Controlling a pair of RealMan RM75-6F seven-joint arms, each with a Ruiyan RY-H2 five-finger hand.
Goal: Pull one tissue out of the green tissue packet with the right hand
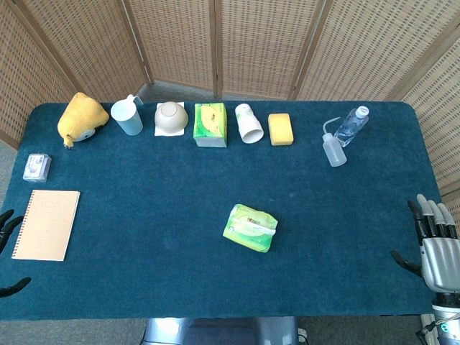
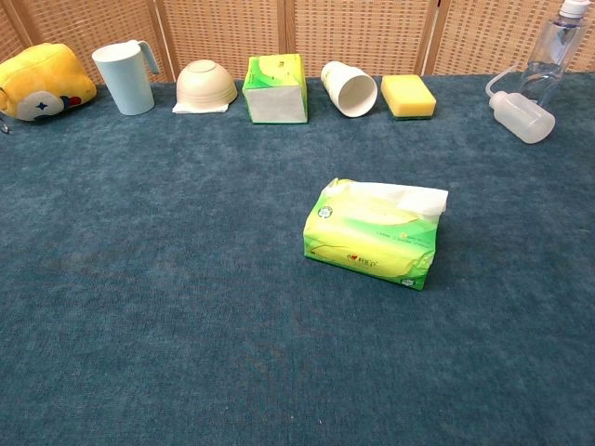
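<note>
The green tissue packet (image 1: pixel 251 228) lies flat near the middle of the blue table, with a white tissue poking from its top slot (image 2: pixel 409 197). The chest view shows the packet (image 2: pixel 374 233) with no hand near it. My right hand (image 1: pixel 436 242) hovers at the table's right edge, far to the right of the packet, its fingers spread and holding nothing. Of my left hand (image 1: pixel 8 228) only dark fingertips show at the left border of the head view, apart and empty.
Along the back stand a yellow plush toy (image 1: pixel 81 118), blue mug (image 1: pixel 128 116), upturned bowl (image 1: pixel 171 117), green tissue box (image 1: pixel 210 123), tipped paper cup (image 1: pixel 249 123), yellow sponge (image 1: pixel 280 129), squeeze bottle (image 1: pixel 333 146) and water bottle (image 1: pixel 351 126). A notebook (image 1: pixel 47 224) and small packet (image 1: pixel 37 167) lie left.
</note>
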